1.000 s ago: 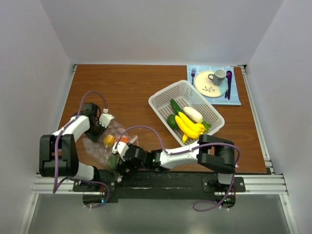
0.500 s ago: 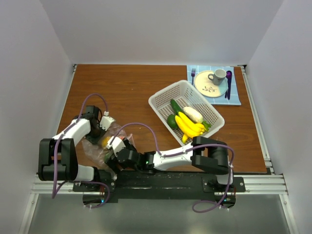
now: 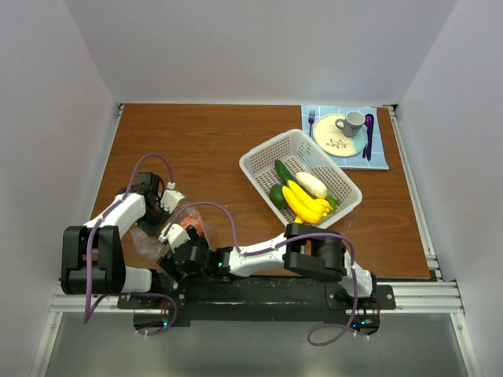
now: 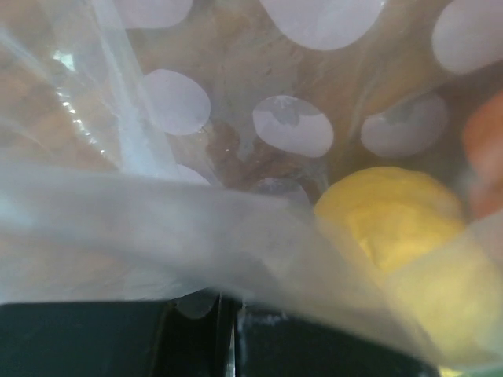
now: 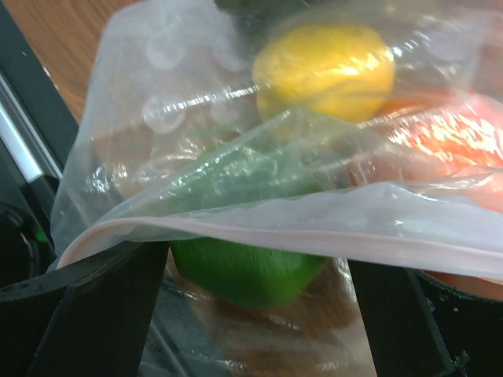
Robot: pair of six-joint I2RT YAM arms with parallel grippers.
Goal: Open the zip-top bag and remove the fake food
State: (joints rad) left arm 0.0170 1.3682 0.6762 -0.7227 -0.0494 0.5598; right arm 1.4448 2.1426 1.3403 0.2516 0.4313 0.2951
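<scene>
Overlapping zip-top bag (image 5: 149,133), right claw (image 5: 250,267), white basket (image 3: 263,153) nearby, plate (image 3: 330,135) beyond

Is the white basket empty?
No, in the top view the white basket holds yellow bananas, a dark green cucumber and a white piece.

**Shiny film, glossy plastic, satin wood**

The zip-top bag (image 5: 157,118) is thin, clear plastic film. It is crinkled and shiny, and printed with pale frosted dots. Its zip strip (image 5: 314,232) is smoother, milky pink plastic. The fake food (image 5: 324,71) inside looks like smooth moulded plastic with a wet-looking gloss. The table (image 3: 204,149) shows brown wood grain with a low satin sheen. The basket (image 3: 263,161) is white perforated plastic with a matt finish. The rail (image 3: 424,292) at the table's near edge is bare, dull silver metal.
</scene>
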